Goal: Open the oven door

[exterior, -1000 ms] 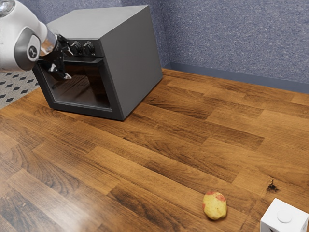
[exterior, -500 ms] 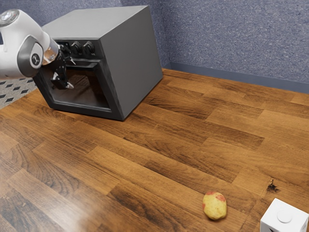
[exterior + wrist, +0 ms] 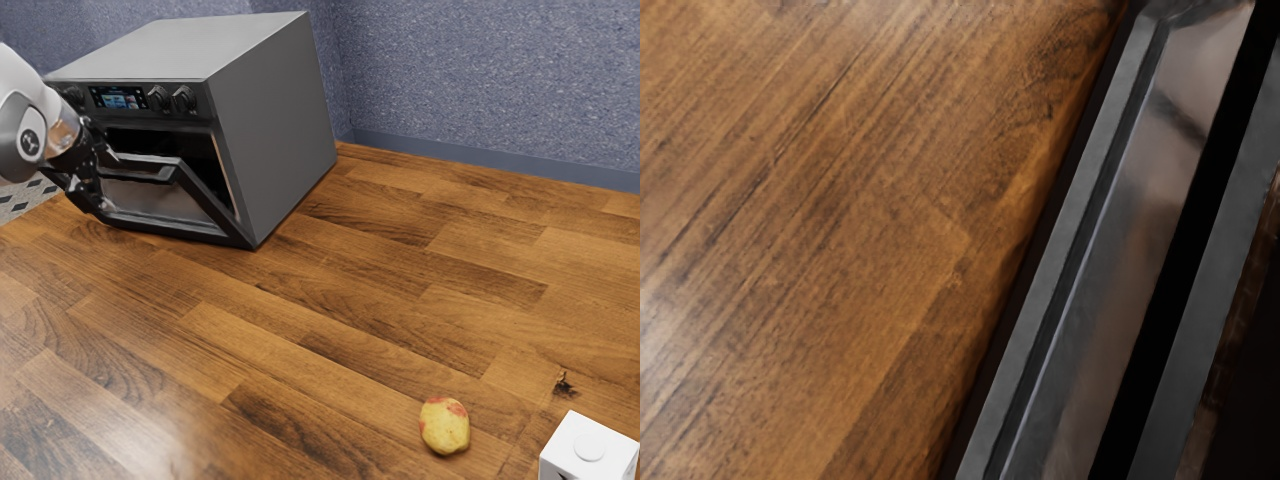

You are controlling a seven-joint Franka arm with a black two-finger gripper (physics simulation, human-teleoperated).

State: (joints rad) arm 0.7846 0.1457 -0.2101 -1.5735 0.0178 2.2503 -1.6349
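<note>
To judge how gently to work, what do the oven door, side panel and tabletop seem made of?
Oven door: likely a glass pane, given its glossy reflections, in a dark satin frame, metal or plastic. Side panel: probably painted metal, an even matte grey. Tabletop: wood or glossy laminate, by its plank grain and glare.

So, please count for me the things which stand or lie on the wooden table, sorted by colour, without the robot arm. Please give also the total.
Grey: 1, the oven
Yellow with red: 1, the rounded, fruit-like object
White: 1, the block with a round top
Dark brown: 1, a small object, kind unclear
Total: 4
</note>
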